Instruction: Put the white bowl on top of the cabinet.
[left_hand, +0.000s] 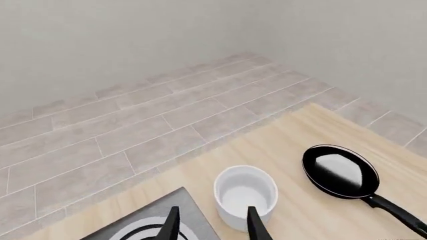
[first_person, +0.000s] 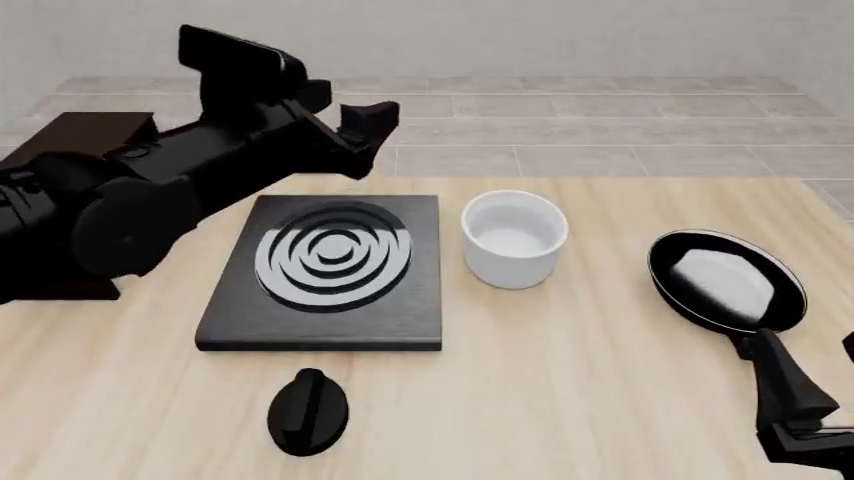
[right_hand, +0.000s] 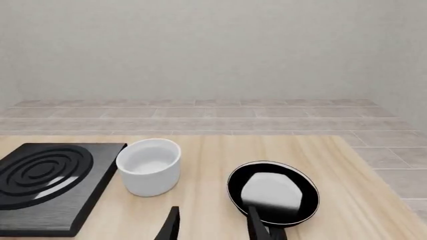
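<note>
So nothing is done: the white bowl (first_person: 514, 238) sits on the table, off the cabinet (first_person: 83, 133). Both the left gripper (left_hand: 211, 225) and right gripper (right_hand: 212, 226) are spread and empty.

front cam sits high on the arms' side, looking forward and down over the whole table (first_person: 561, 400). left wrist cam rides raised, angled down across the far table edge to the floor (left_hand: 120, 125) and walls. right wrist cam sits low near the tabletop, looking level at the back wall. all three share the white bowl (first_person: 514, 238), stove plate (first_person: 327, 270) and frying pan (first_person: 727, 280).
</note>
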